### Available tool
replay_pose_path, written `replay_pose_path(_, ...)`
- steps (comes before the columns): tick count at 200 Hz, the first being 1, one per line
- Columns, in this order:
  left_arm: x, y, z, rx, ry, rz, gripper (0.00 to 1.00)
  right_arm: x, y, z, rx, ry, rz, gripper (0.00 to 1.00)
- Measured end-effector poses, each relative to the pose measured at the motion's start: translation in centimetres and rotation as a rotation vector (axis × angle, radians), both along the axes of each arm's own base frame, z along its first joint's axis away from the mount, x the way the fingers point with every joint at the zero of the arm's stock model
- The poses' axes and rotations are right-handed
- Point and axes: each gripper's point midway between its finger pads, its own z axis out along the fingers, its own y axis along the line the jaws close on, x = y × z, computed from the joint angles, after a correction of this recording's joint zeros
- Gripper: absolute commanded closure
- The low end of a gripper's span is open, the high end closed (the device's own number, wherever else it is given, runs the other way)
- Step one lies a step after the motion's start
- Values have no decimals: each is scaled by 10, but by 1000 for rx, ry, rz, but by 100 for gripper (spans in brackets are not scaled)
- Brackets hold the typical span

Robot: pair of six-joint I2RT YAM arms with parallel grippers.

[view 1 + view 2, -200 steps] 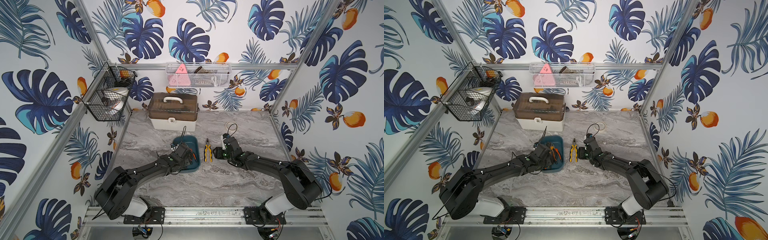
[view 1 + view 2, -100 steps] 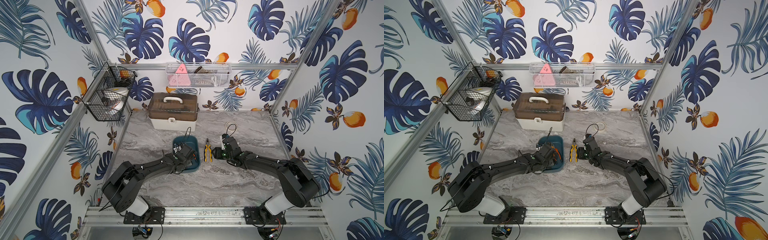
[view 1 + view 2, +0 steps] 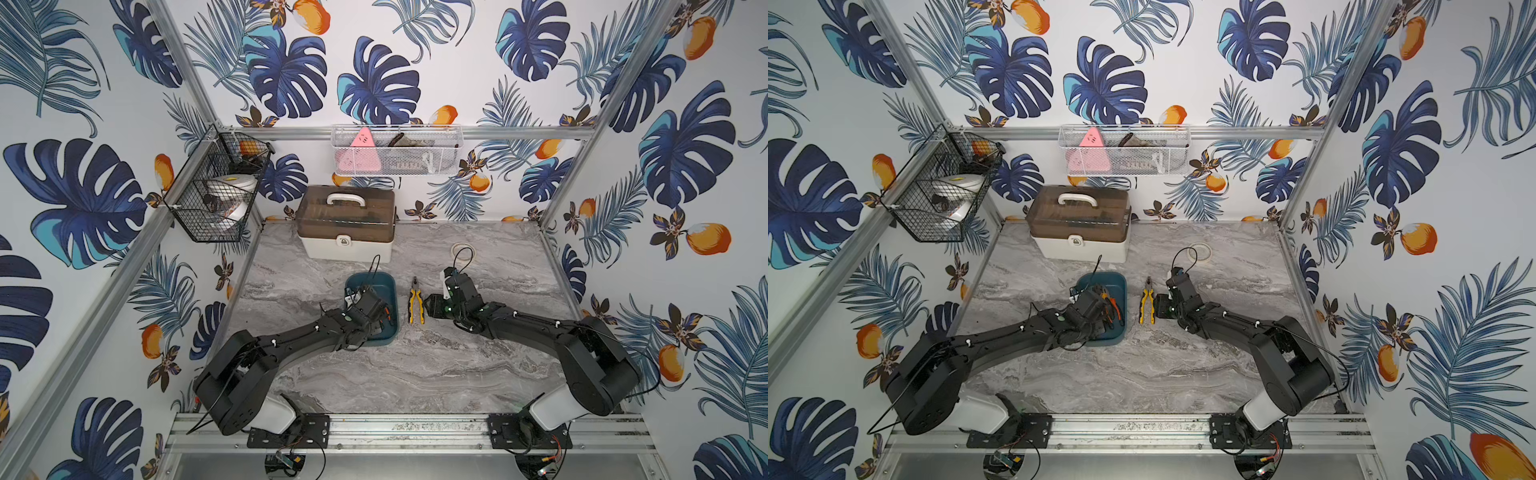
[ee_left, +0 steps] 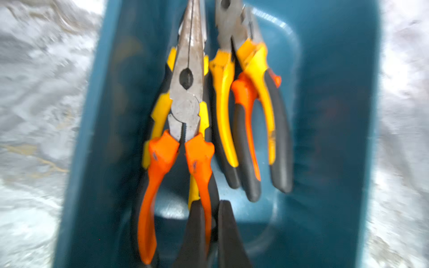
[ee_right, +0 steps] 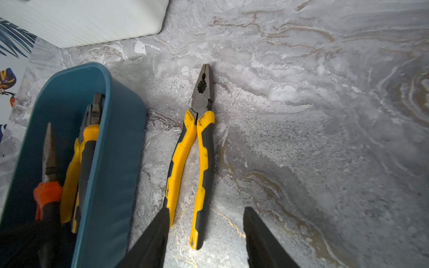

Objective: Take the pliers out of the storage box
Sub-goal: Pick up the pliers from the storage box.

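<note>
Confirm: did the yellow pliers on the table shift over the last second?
No. The yellow pliers lie just as far from the storage box rim as before, tips toward the white case.

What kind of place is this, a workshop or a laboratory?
Probably a robot test booth: two arms bolted to a metal rail, leaf-print walls, and a white tool case on a marble-pattern table.

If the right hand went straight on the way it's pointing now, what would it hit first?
Probably the handles of the yellow pliers lying on the table beside the storage box; the open right hand sits just to the right of them, though its height is unclear.
</note>
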Motion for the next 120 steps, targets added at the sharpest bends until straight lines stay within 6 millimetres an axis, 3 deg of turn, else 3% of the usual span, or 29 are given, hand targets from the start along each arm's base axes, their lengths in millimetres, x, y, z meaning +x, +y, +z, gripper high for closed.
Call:
replay_pose_path(43, 14, -16, 43, 18, -100, -148, 100, 0, 0, 4, 5, -8, 0, 45)
replay_pose_path(74, 21, -30, 59, 72, -159, -272, 100, -1, -2, 6, 4, -17, -6, 45)
replay_pose_path(95, 20, -42, 57, 96, -204, -360, 100, -1, -4, 6, 2, -19, -9, 45)
replay_pose_path(120, -1, -44, 31, 95, -212, -476, 100, -5, -5, 6, 6, -18, -4, 45)
